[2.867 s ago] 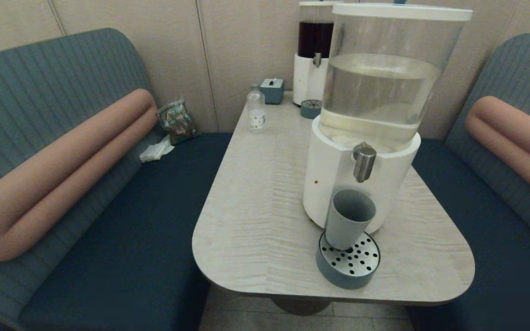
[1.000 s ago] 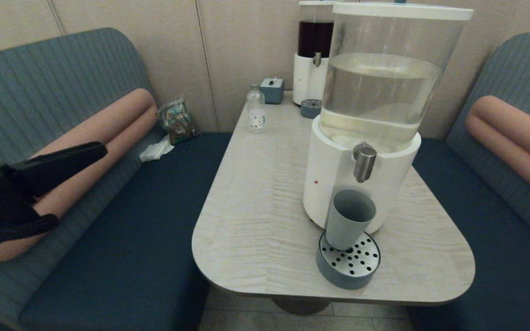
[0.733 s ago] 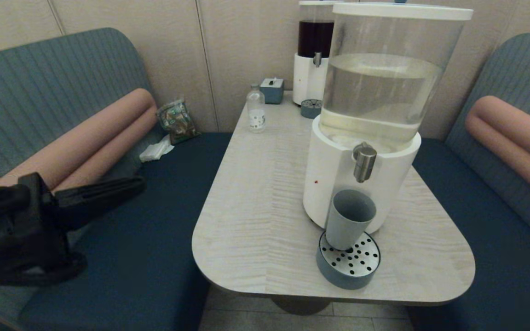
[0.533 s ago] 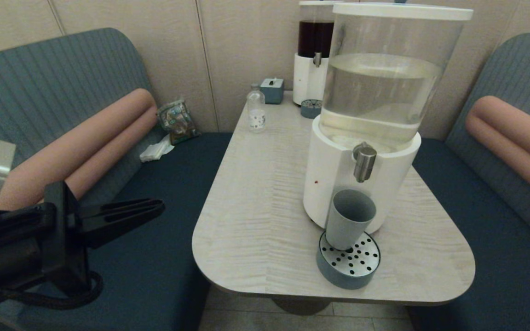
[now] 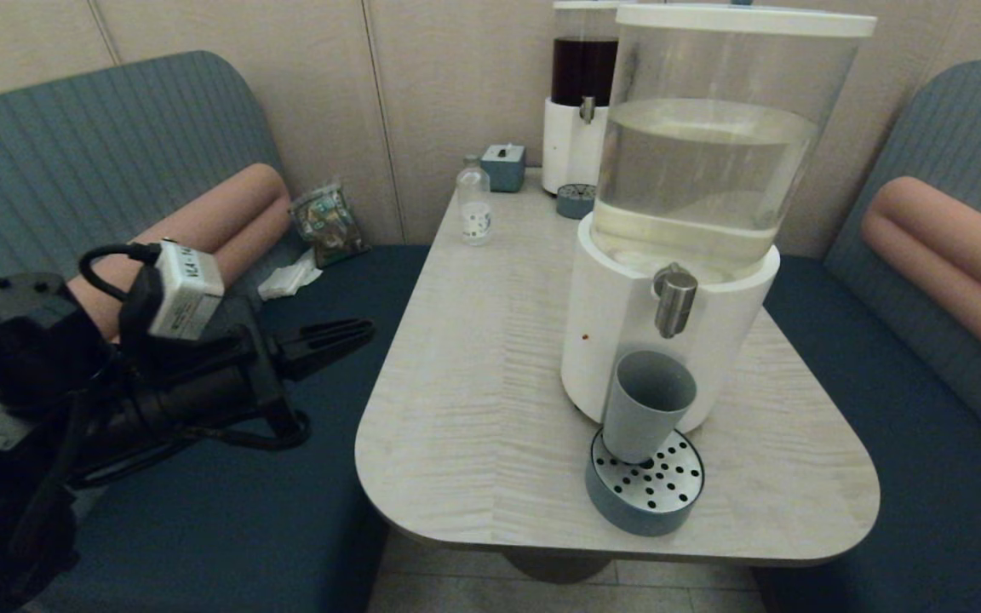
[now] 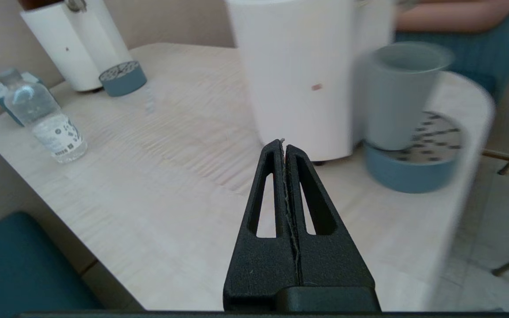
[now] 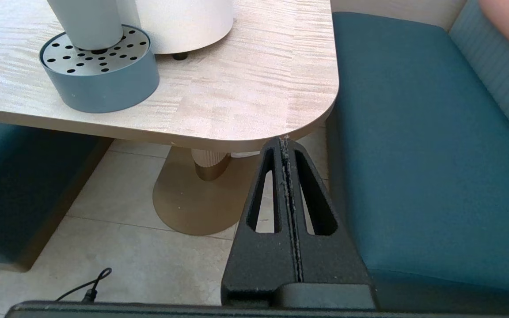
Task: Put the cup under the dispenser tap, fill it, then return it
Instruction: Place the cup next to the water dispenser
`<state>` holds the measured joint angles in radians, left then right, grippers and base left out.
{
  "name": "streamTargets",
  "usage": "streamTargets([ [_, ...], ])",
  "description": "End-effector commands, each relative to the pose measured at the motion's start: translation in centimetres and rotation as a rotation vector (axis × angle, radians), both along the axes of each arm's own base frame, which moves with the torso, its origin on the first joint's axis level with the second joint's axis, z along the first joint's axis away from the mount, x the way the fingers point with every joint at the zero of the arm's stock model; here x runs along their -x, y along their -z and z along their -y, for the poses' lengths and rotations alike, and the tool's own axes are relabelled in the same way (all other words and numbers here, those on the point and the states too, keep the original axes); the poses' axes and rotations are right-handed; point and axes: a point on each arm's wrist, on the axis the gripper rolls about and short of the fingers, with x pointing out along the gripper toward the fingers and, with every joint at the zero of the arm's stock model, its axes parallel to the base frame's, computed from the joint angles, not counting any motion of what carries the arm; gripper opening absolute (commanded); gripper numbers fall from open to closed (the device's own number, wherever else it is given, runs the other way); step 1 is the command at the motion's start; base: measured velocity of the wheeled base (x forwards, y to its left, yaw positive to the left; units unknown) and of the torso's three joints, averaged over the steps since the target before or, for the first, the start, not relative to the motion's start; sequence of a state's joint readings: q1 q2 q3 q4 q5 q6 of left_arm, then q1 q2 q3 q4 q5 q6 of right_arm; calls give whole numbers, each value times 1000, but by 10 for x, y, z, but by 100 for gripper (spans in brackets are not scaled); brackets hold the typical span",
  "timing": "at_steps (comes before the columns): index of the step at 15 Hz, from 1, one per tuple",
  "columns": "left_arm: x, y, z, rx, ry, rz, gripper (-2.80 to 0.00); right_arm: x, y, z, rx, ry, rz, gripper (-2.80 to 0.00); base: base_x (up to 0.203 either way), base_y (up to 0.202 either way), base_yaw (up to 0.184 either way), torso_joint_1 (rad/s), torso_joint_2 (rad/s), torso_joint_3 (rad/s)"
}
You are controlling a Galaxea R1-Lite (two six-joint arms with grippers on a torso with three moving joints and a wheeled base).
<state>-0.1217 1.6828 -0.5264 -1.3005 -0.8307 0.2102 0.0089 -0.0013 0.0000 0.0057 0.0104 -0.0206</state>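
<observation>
Roughly, scene: booth tabletop with two dispensers, robot facing it from the near end
cup: grey-blue cup stands upright on the round perforated drip tray, its back against the white base of the pale-liquid dispenser; sits toward the tray's rear half, so the mouth is roughly below the spout
cup fill: inside looks dry from the head view, but cannot tell for sure
tap: dispenser tap juts from the white base directly above the cup, a clear gap between spout and rim; placement step looks already satisfied, judging by alignment
left tool: left tool off the tabletop's left edge, over the blue bench seat, pointing toward the dispenser; fingers pressed together, nothing held
left tool, wrist view: tips aimed at the white base, cup off to one side; closed probably just for the approach, though that is a guess
right tool: right tool parked low beside the tabletop's near right corner, over floor and seat; fingers together, empty, not seen from the head camera
stage: judged early in the fill step, tap untouched
next need: reach past the cup without knocking it off the tray
risk: cup is light and unheld, a nudge could tip it
clutter: small clear bottle and dark-red dispenser at the far end, well apart from the work
</observation>
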Motion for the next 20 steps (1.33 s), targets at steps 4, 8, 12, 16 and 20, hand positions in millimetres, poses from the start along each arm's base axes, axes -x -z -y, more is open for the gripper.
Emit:
streamTargets([
  [4, -45, 26, 8, -12, 12, -43, -280, 0, 0, 0, 1, -1, 2, -280, 0, 0, 0, 0, 0, 0],
  [8, -46, 30, 10, -15, 19, -53, -280, 0, 0, 0, 1, -1, 3, -280, 0, 0, 0, 0, 0, 0],
  [12, -48, 27, 16, -4, 31, -55, -280, 0, 0, 0, 1, -1, 3, -280, 0, 0, 0, 0, 0, 0],
  [16, -52, 28, 47, 4, 101, -60, 0, 0, 0, 0, 1, -1, 4, -280, 0, 0, 0, 0, 0, 0],
  [20, -46, 40, 107, 28, 189, -120, 0, 0, 0, 0, 1, -1, 3, -280, 0, 0, 0, 0, 0, 0],
])
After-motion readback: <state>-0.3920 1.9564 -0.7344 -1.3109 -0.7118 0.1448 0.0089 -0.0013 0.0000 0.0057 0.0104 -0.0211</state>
